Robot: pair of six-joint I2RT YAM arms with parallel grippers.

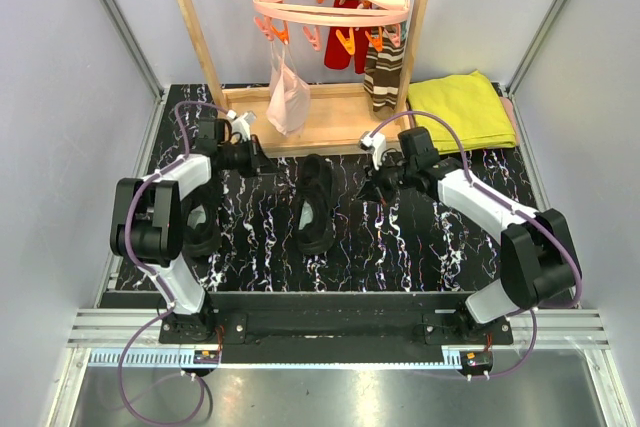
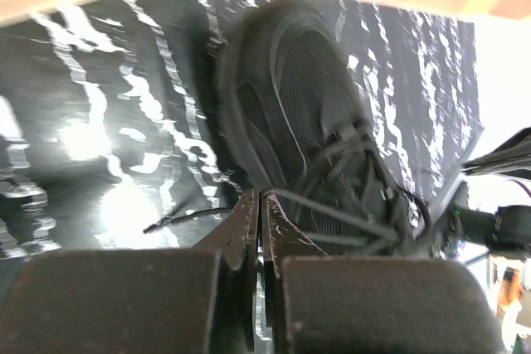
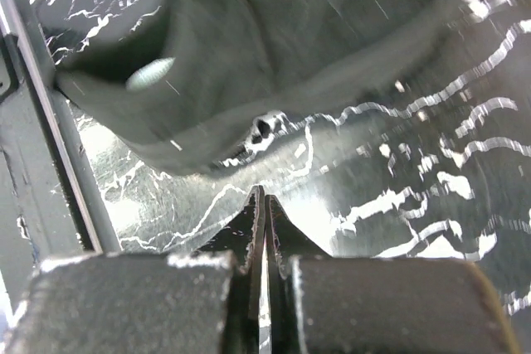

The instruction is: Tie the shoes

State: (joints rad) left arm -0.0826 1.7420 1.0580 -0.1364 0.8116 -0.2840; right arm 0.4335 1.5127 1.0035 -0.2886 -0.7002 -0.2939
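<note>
Right now the left pincer (image 2: pixel 259 203) is clenched, and a thin lace (image 2: pixel 332 209) seems to pass through its tips. One run leads ahead and to its right into the lacing of the black shoe (image 2: pixel 315 113), while the loose tip (image 2: pixel 170 220) trails off to its left over the bench (image 2: pixel 91 130). The right pincer (image 3: pixel 263 198) is clenched too, with nothing visible between its fingers; what looks like the same shoe, blurred, lies just ahead of it, apart from the tips. The second shoe (image 1: pixel 203 232) sits beneath the left arm's elbow, well behind that pincer. No knot looks begun. The main risk, as I judge it, is the grip: the lace is thin and held only at the very tips, so a sideways pull could slip it free. A hard pull could instead drag the light shoe across the smooth bench, since nothing pins it down. The right pincer must part before taking the other lace, and closing into that tangle could snag the wrong strand.
</note>
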